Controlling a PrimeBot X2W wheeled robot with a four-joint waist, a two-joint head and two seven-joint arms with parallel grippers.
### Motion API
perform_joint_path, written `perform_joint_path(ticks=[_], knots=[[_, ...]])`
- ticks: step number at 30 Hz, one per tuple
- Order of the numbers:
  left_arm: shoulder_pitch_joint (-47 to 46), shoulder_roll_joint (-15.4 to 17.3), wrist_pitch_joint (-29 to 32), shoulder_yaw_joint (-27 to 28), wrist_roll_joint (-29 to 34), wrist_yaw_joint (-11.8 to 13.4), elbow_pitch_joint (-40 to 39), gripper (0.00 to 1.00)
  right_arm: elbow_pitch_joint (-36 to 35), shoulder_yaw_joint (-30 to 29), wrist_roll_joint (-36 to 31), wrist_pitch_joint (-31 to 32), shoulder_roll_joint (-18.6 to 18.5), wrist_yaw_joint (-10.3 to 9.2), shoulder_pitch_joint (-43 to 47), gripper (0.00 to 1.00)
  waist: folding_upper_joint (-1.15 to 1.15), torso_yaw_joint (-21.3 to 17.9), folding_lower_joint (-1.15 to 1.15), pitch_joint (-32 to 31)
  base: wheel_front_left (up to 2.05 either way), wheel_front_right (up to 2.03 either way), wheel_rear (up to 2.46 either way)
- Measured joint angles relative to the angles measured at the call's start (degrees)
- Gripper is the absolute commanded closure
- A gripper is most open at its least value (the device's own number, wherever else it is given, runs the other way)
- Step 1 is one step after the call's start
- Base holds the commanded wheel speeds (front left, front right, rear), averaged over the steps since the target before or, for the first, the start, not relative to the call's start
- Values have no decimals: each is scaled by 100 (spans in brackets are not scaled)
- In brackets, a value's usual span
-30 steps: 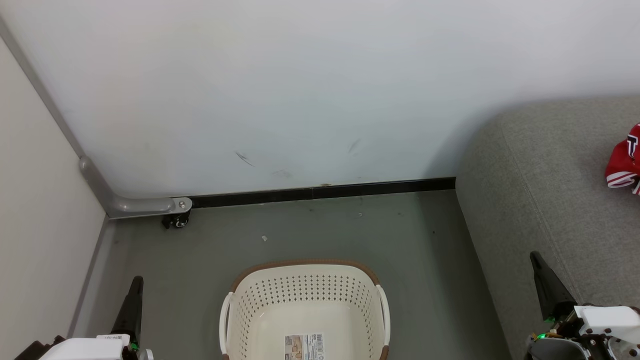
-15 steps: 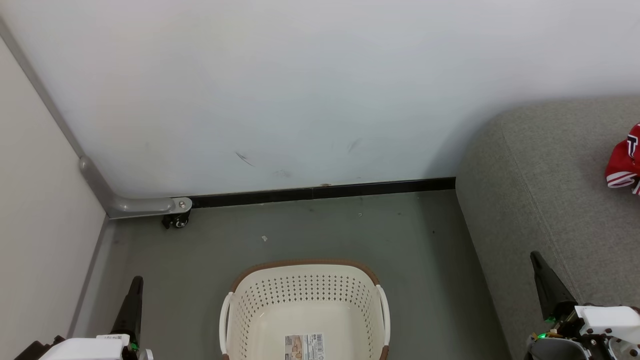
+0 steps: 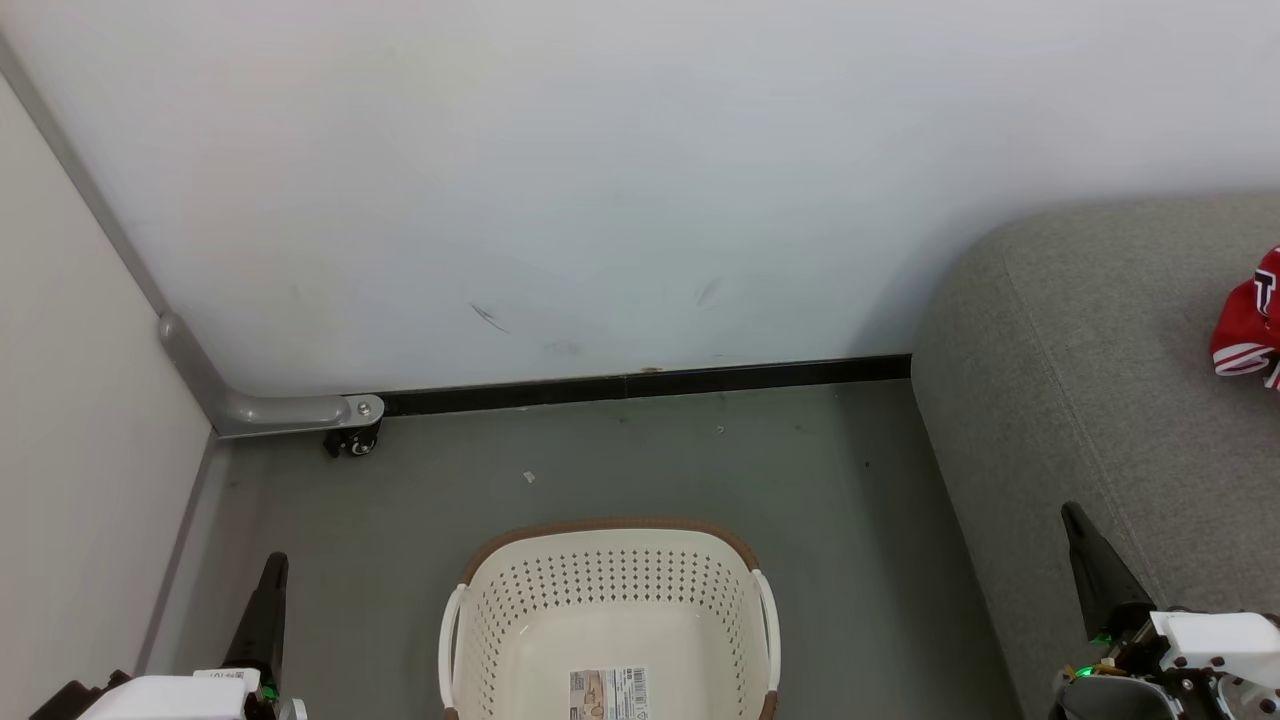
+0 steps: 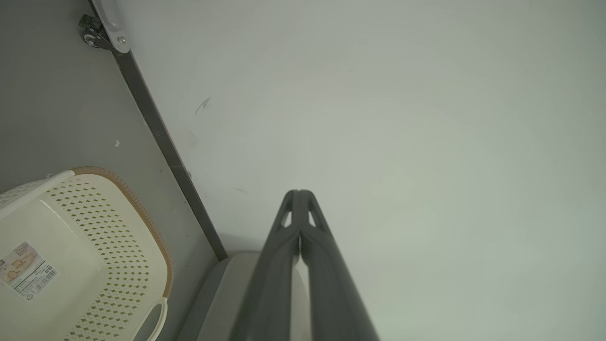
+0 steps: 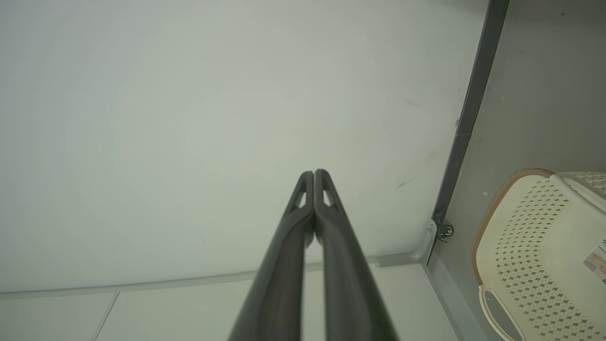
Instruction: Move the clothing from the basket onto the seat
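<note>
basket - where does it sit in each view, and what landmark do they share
Head view: basket at bottom centre, empty.
Left wrist view: basket in the lower left corner.
Right wrist view: basket at the lower right edge.
Shared landmark: the black skirting strip running beyond the basket.

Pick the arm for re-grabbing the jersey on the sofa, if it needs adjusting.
Right. The right gripper is beside the sofa, on the same side as the jersey; the left gripper is to the left of the empty basket. Both are shut.
</note>
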Motion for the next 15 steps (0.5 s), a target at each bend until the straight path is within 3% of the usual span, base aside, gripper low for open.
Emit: perform_joint_path(ticks=[15], knots=[[-1,0,0,2,1,0,0,100,2,-14,-2,2,7,0,0,100,0,0,0,0,0,0,0]])
